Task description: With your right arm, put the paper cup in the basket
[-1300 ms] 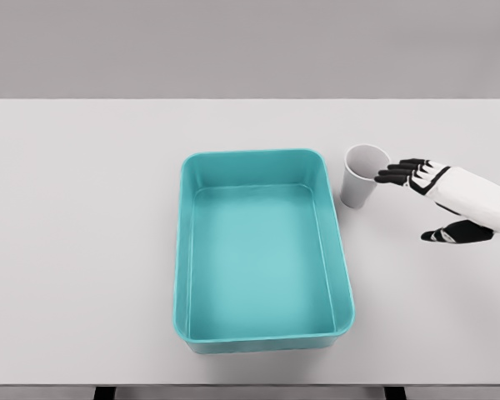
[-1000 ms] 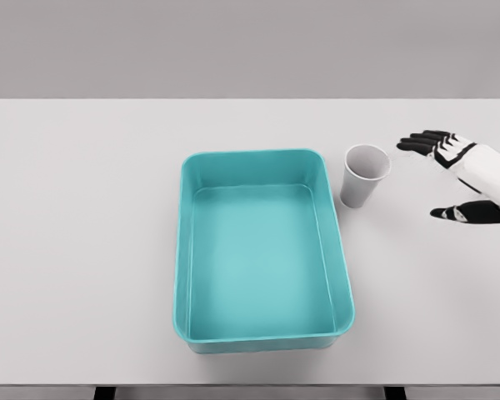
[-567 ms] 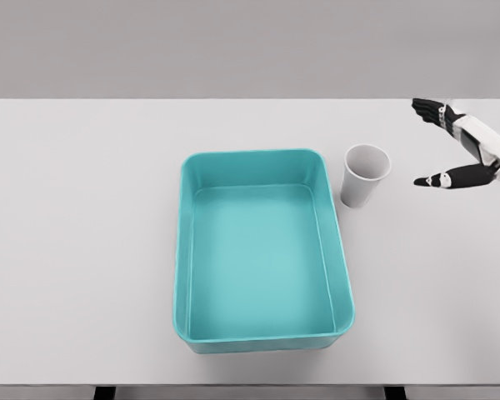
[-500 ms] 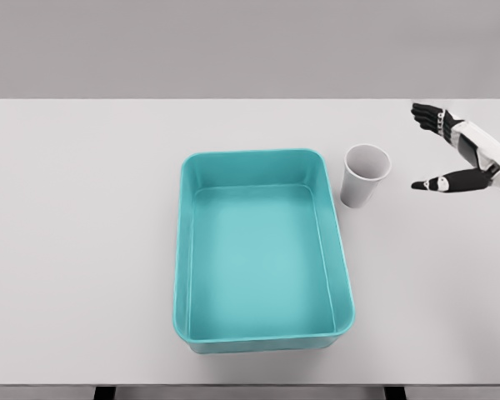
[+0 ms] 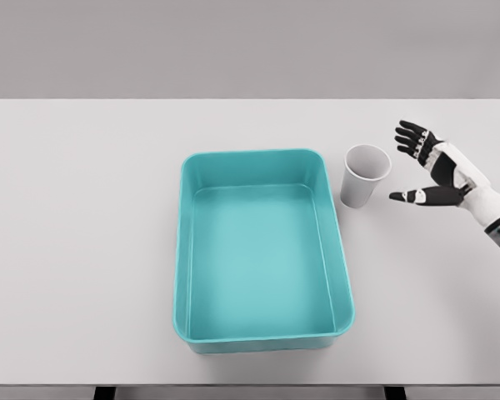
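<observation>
A white paper cup (image 5: 363, 176) stands upright on the table, just right of the teal basket (image 5: 262, 332), near its far right corner. The basket is a rectangular tub with nothing inside. My right hand (image 5: 407, 164) hovers a short way to the right of the cup, palm turned toward it, black fingers (image 5: 410, 134) spread and thumb stretched out below. It holds nothing and does not touch the cup. The left arm is out of sight.
The white table (image 5: 83, 208) spans the whole view, with its front edge near the bottom of the picture and a grey wall behind.
My right hand pulled away from the cup's rim, rose toward the far right edge, then came back left and down toward the cup. The cup has stayed in place.
</observation>
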